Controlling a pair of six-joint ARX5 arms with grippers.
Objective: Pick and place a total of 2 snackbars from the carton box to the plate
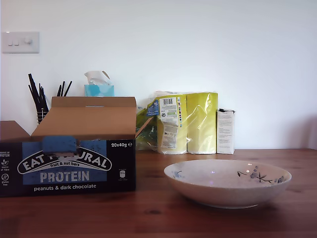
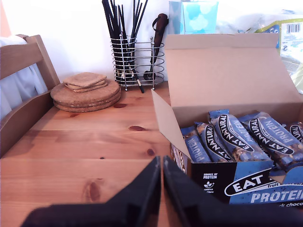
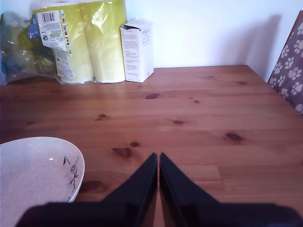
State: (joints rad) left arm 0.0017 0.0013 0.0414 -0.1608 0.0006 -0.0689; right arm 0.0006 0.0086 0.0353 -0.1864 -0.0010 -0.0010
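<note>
Shiny blue snackbars (image 2: 246, 137) (white lettering), packed in carton box (image 2: 227, 75)

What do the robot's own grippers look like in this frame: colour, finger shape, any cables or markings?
My first gripper and my second gripper look alike: matte black, each with two broad fingers tapering to pointed tips from a dark, blurred base. No cables, labels or markings show on either. The exterior view shows no arm at all.

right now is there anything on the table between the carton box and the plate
No. In the exterior view the stretch of table between the carton box and the plate is bare wood.
</note>
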